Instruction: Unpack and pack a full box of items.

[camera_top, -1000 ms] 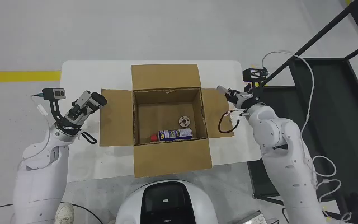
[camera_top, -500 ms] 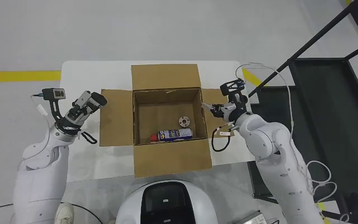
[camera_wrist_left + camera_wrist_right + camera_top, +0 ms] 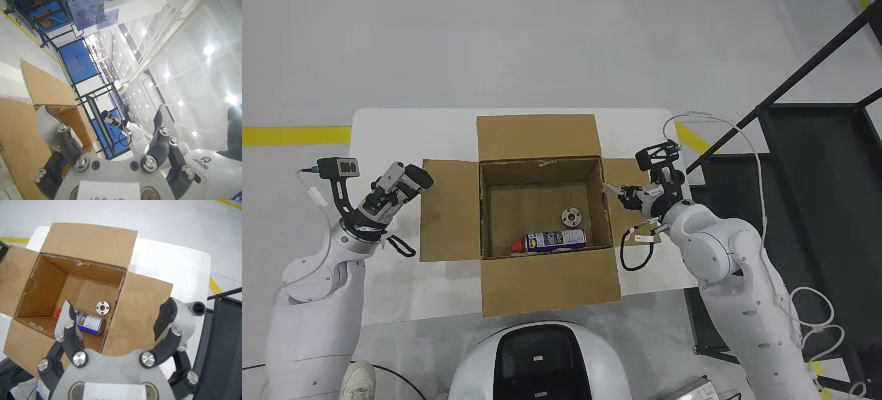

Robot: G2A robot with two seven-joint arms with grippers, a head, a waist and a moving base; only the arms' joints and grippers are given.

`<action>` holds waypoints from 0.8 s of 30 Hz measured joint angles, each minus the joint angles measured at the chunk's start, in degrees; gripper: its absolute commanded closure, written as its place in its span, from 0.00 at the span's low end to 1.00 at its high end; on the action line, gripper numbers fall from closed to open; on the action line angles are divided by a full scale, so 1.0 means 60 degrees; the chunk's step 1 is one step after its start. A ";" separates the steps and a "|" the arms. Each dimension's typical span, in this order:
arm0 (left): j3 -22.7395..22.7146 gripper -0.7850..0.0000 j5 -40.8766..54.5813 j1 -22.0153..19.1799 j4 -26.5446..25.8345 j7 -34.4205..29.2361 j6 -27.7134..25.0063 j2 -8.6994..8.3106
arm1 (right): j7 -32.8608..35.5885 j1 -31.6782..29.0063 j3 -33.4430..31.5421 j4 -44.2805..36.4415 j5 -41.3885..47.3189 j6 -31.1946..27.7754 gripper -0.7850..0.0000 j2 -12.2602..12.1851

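**Open box, two items inside, both pincers empty**

The box [image 3: 537, 136] stands in the middle of the white table [image 3: 392, 130] with all four flaps folded out flat. On its floor a can [image 3: 554, 240] lies on its side along the wall nearest the robot, its red cap pointing to the robot's left. A round metal disc [image 3: 570, 215] with a centre hole lies flat just beside it, a little deeper in the box.

The right pincer [image 3: 627, 193] hangs over the box's right flap, close to the right wall, with its jaws spread wide and nothing between them. In the right wrist view a short metal tube [image 3: 196, 308] stands upright on the table past that flap, near the dark rack [image 3: 832, 170].

The left pincer [image 3: 407, 180] sits off the left flap, above the table. It is tilted upward, and it too is open and empty.
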State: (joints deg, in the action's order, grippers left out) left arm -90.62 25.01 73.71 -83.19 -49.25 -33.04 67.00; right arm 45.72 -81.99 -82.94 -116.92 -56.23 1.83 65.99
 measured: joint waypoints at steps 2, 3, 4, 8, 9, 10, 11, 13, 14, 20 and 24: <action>0.0000 0.00 0.0000 0.0000 0.0000 0.0000 0.0000 0.0000 | 0.0000 0.0000 0.0000 0.0000 0.0000 0.0000 0.00 0.0000; 0.0000 0.00 0.0000 0.0000 0.0000 0.0000 0.0000 0.0000 | 0.0000 0.0000 0.0000 0.0000 0.0000 0.0000 0.00 0.0000; 0.0000 0.00 0.0000 0.0000 0.0000 0.0000 0.0000 0.0000 | 0.0000 0.0000 0.0000 0.0000 0.0000 0.0000 0.00 0.0000; 0.0000 0.00 0.0000 0.0000 0.0000 0.0000 0.0000 0.0000 | 0.0051 0.0120 0.0303 -0.0095 -0.0112 -0.0355 0.00 -0.0001; 0.0000 0.00 0.0000 0.0000 0.0000 0.0000 0.0000 0.0000 | 0.0117 0.0246 0.0509 -0.0090 -0.0237 -0.0563 0.00 0.0005; 0.0000 0.00 0.0000 0.0000 0.0000 0.0000 0.0000 0.0000 | 0.0206 0.0411 0.0732 -0.0057 -0.0352 -0.0676 0.00 0.0019; 0.0000 0.00 0.0000 0.0000 0.0000 0.0000 0.0000 0.0000 | 0.0364 0.0674 0.1039 0.0024 -0.0474 -0.0682 0.00 0.0047; 0.0000 0.00 0.0000 0.0000 0.0000 0.0000 0.0000 0.0000 | 0.0632 0.1116 0.1528 0.0194 -0.0553 -0.0550 0.00 0.0108; 0.0000 0.00 0.0000 0.0000 0.0000 0.0000 0.0000 0.0000 | 0.0802 0.1411 0.1870 0.0329 -0.0510 -0.0443 0.00 0.0158; 0.0000 0.00 0.0000 0.0000 0.0000 0.0000 0.0000 0.0000 | 0.1542 0.2627 0.3613 0.1118 -0.0459 0.0126 0.00 0.0455; 0.0000 0.00 0.0000 0.0000 0.0000 0.0000 0.0000 0.0000 | 0.1879 0.3183 0.4257 0.1793 0.0006 0.0785 0.00 0.0655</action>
State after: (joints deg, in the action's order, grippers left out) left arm -90.62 25.01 73.71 -83.19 -49.25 -33.04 67.00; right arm 57.00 -62.89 -57.40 -106.16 -56.20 6.53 69.92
